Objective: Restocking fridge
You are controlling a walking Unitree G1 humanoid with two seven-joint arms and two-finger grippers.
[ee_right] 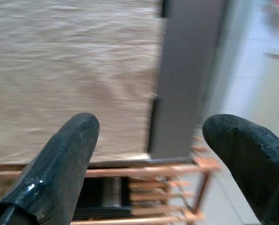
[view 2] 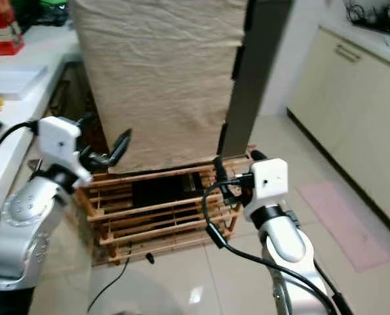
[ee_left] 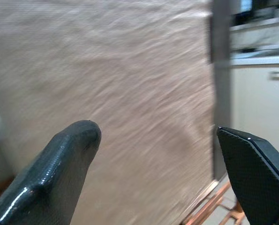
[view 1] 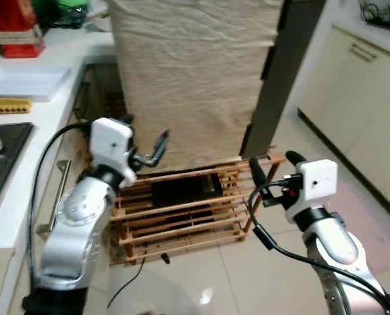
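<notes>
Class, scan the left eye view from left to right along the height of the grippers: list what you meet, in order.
Black hob → left gripper → wooden rack → right gripper → cream cabinets.

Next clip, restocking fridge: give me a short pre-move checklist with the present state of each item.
1. Left tool open and empty: ok.
2. Right tool open and empty: ok, fingers wide apart in the right wrist view.
3. Fridge ahead of both arms: ok, its front draped in a beige cloth.
4. Fridge door open: not ok, it looks shut.
5. Handle located: cannot tell, the cloth hides the front.
6. Item to stock in hand: not ok, neither tool holds anything.
</notes>
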